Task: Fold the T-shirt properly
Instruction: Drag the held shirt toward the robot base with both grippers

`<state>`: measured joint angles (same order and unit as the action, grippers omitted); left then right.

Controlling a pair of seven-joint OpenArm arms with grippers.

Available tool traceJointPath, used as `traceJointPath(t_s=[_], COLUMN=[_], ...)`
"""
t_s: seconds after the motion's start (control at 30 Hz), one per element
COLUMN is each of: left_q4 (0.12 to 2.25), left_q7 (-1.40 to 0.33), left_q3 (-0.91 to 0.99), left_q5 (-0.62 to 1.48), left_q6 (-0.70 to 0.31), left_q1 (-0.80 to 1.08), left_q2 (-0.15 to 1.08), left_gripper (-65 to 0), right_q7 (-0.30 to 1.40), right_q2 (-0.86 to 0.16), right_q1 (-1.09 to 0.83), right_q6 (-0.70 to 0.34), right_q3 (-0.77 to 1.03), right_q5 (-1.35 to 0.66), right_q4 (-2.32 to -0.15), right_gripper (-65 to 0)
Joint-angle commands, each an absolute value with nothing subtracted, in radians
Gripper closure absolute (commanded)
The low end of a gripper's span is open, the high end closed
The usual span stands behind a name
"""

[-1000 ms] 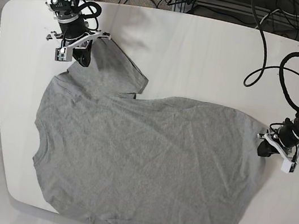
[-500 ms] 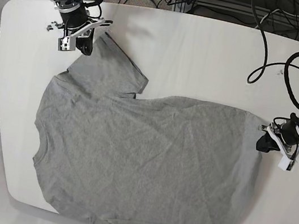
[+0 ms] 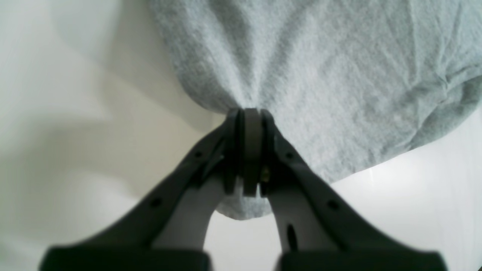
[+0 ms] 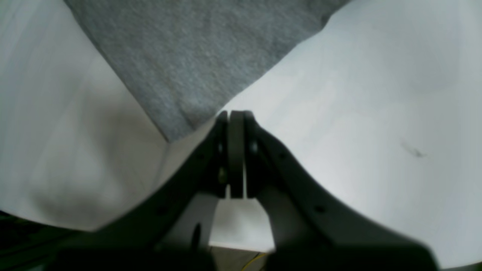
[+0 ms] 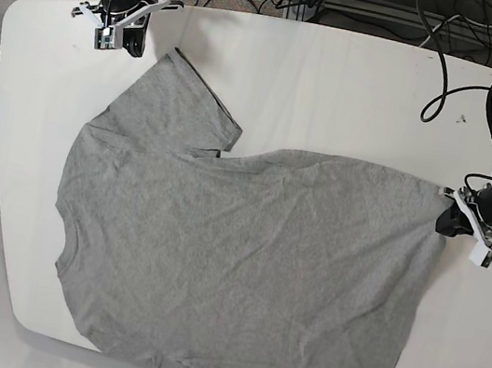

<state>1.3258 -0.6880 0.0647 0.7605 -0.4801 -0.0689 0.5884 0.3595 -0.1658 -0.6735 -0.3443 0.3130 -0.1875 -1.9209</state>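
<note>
Two end effectors show, and they differ. One, the left end effector point(image 3: 248, 150), is clenched on a pinch of the gray T-shirt point(image 5: 243, 259) at its hem corner, and cloth bunches into the tips and hangs below them in the left wrist view. Its partner, the right end effector point(image 4: 235, 150), has its jaws pressed together with nothing between them; the tip of the sleeve point(image 5: 179, 102) lies just beside it, apart from the pads. From there the shirt spreads mostly flat over the white desk point(image 5: 336, 95), its lower edge close to the near rim of the desk, the sleeve reaching toward the far corner.

My worry is the one-sided hold: any pull from the hem corner alone would likely drag the whole shirt sideways and wrinkle it. That small pinch of cloth could also slip free under tension
</note>
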Motion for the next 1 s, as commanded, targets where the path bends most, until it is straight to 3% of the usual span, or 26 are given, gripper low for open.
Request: traceJointPath(t_s=[0.0, 0.8, 0.87, 0.97], left_q4=[1.334, 1.399, 1.399, 1.399], left_q7=[-0.688, -0.687, -0.687, -0.687], left_q3=[0.065, 0.128, 0.128, 0.13], left_q5=[0.754, 0.754, 0.754, 0.754], left_q6=[-0.475, -0.475, -0.475, -0.475], left_q1=[-0.03, -0.025, -0.024, -0.022], left_q2=[0.576, 0.582, 0.582, 0.582], left_gripper=[-0.7, -0.8, -0.8, -0.8], right_q7=[0.357, 0.366, 0.366, 0.366], right_q2=[-0.128, -0.114, -0.111, -0.076], right_q1=[-0.595, -0.599, -0.607, -0.611], right_q6=[-0.351, -0.351, -0.351, -0.351], right_q3=[0.303, 0.328, 0.328, 0.329], right_q5=[-0.223, -0.377, -0.377, -0.389], right_q4=[-1.923, -1.923, -1.923, -1.923], right_gripper=[-0.4, -1.3, -6.4, -20.6])
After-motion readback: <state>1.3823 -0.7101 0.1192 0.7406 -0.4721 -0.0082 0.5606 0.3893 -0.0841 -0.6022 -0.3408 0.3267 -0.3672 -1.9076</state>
